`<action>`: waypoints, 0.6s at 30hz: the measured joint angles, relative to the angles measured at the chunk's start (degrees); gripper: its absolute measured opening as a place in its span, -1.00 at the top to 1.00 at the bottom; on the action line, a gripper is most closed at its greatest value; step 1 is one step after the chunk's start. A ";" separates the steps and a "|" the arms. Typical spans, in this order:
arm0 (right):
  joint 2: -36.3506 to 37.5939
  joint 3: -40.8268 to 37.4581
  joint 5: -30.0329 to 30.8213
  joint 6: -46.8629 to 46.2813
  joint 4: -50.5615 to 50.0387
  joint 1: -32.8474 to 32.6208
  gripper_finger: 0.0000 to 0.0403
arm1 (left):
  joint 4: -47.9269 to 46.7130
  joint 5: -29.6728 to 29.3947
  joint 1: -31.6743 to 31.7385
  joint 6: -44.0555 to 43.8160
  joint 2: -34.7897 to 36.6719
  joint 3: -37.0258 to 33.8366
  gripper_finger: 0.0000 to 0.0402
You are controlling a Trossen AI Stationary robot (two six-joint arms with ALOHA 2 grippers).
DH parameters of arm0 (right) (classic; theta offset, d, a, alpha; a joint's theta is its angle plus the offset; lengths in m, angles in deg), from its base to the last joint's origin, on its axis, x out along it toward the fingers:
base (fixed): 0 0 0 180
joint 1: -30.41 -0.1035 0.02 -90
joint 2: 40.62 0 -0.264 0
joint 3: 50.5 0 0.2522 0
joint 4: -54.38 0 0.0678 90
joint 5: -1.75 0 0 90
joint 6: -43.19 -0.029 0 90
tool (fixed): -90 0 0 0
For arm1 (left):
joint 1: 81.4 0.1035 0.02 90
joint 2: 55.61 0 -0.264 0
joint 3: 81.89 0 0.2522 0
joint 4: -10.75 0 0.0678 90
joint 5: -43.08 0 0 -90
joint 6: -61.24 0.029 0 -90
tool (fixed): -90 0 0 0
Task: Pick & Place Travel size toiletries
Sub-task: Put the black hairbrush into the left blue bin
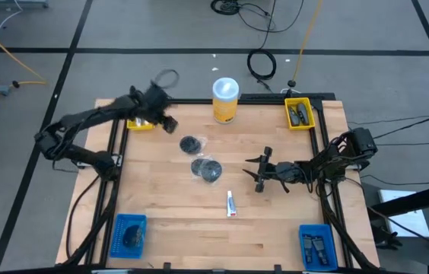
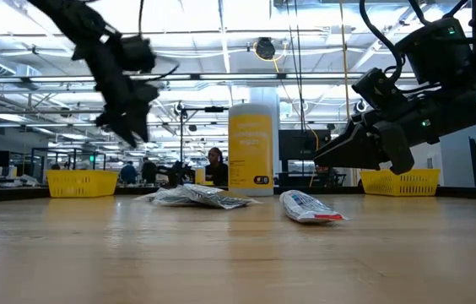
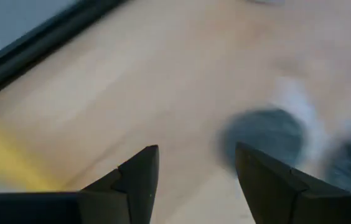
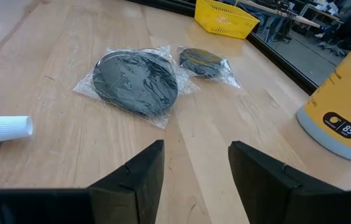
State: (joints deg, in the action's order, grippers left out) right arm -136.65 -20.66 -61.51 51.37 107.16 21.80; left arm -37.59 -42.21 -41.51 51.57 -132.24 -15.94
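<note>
Three dark round discs in clear wrappers point(image 1: 191, 143) point(image 1: 207, 169), two of them overlapping, lie flat on the wooden table near its middle. A small white tube with a red end point(image 1: 231, 203) lies nearer the front edge. My left gripper point(image 1: 167, 122) hangs open above the table beside the far-left yellow bin point(image 1: 140, 123), tilted down toward the separate disc point(image 3: 266, 134), nothing between its fingers point(image 3: 141, 180). My right gripper point(image 1: 260, 171) stands open and nearly level just right of the overlapping discs point(image 4: 137, 81), also holding nothing.
A big yellow canister with a white lid point(image 1: 225, 100) stands at the far edge. A yellow bin point(image 1: 300, 113) at the far right holds dark grey pieces. Blue bins sit at the near left point(image 1: 129, 232) and near right point(image 1: 315, 245) corners.
</note>
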 joint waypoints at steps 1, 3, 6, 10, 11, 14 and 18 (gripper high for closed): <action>0.00 0.01 0.00 0.01 0.00 0.01 0.15 | 1.31 -0.04 -3.59 1.67 -0.08 -0.05 0.01; 0.00 0.02 0.00 0.01 0.00 0.01 0.15 | 5.51 -0.05 -10.83 5.37 -0.43 -0.61 0.06; 0.00 0.00 0.00 0.01 0.00 0.01 0.15 | 14.48 -0.06 -21.43 13.46 -2.09 -2.45 0.12; 0.02 0.00 0.00 -0.02 -0.17 0.01 0.15 | 23.18 -0.12 -33.52 23.94 -5.55 -3.43 0.16; 0.02 0.00 0.00 -0.02 -0.14 0.00 0.15 | 24.71 -0.22 -35.97 26.71 -6.67 -3.54 0.16; 0.02 0.00 0.00 -0.02 -0.13 0.00 0.15 | 30.79 -2.99 -42.16 30.31 -10.78 -3.58 0.12; 0.02 0.00 0.00 -0.03 -0.04 0.00 0.15 | 34.66 -11.00 -46.66 31.68 -16.44 -3.56 -0.05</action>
State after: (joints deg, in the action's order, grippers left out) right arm -136.63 -20.66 -61.51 51.34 107.12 21.80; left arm -2.93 -53.21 -88.18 83.25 -148.68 -19.51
